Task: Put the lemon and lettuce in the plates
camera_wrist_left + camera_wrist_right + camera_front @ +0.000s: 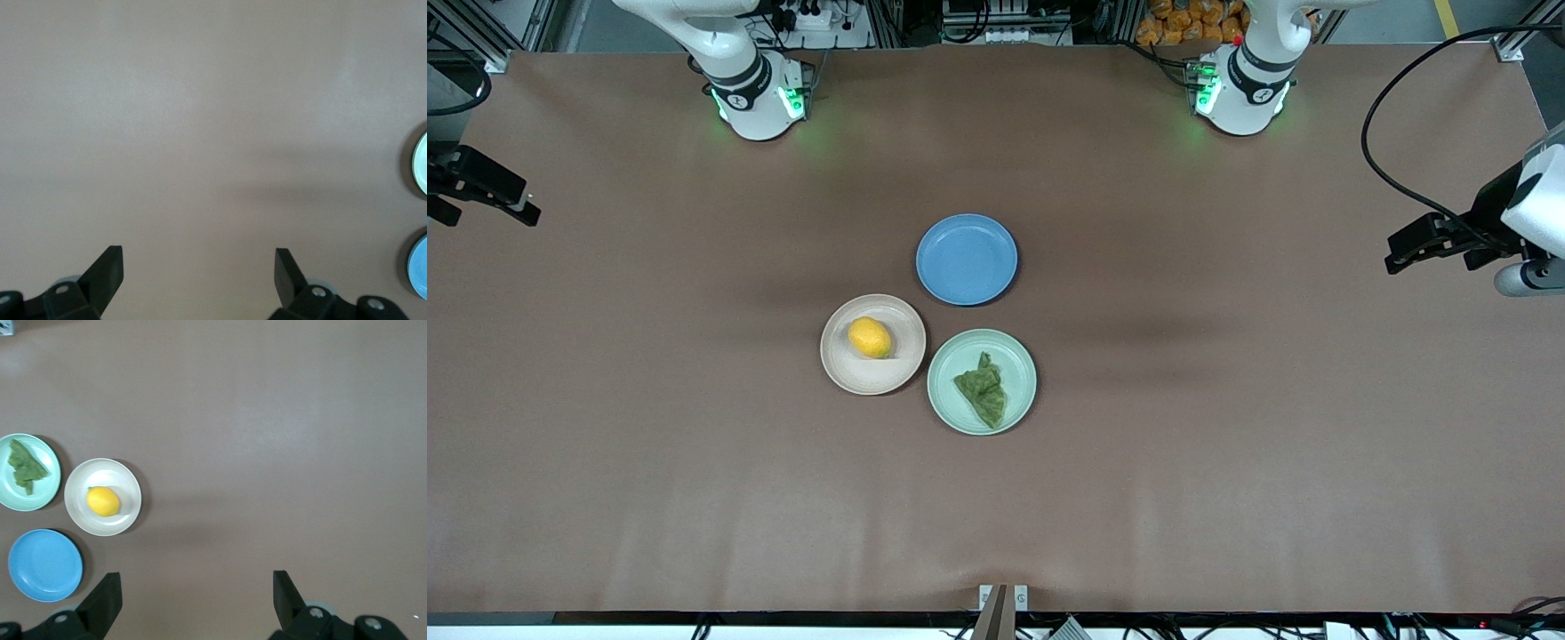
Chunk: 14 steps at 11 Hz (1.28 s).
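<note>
The yellow lemon (869,337) lies in the beige-pink plate (863,378). The dark green lettuce (983,389) lies in the mint green plate (1019,363) beside it, toward the left arm's end. The right wrist view shows the lemon (103,501), its plate (125,485), the lettuce (25,468) and the mint plate (48,491). My left gripper (1398,253) hangs open and empty over the table's left-arm end (199,267). My right gripper (523,210) hangs open and empty over the right-arm end (197,590). Both are well away from the plates.
An empty blue plate (967,259) sits close to the two other plates, farther from the front camera; it also shows in the right wrist view (45,565). The left wrist view catches only the rims of the mint plate (421,163) and the blue plate (419,267). A brown mat (1227,444) covers the table.
</note>
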Motion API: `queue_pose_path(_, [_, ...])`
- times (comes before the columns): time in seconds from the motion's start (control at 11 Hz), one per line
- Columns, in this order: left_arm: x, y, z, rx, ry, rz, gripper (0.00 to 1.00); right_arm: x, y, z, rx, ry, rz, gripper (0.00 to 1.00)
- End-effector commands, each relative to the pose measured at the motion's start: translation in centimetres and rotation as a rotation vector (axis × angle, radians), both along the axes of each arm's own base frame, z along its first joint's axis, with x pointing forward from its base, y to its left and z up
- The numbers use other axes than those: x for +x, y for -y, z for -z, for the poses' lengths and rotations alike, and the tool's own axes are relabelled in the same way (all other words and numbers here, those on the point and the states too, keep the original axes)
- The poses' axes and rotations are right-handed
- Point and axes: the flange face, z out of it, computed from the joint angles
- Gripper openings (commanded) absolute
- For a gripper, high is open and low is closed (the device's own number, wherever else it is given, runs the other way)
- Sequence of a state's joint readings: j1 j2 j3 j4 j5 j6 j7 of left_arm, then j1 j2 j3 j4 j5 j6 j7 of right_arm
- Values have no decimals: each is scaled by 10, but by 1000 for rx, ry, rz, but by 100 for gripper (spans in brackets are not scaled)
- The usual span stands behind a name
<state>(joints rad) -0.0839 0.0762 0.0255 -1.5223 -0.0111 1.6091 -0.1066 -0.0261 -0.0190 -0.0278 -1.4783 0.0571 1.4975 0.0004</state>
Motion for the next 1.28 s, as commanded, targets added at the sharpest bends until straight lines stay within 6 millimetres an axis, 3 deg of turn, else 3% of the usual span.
queue_pose_path(0.0, [0, -1, -3, -13, 3, 22, 100, 0, 6, -1, -45, -17, -12, 100])
queue_pose_path(0.46, [0, 1, -3, -15, 3, 17, 100, -1, 11, 12, -83, -58, -8, 100])
queue_pose_path(1.19, [0, 2, -3, -13, 3, 28, 100, -1, 13, 10, -84, -55, -9, 100])
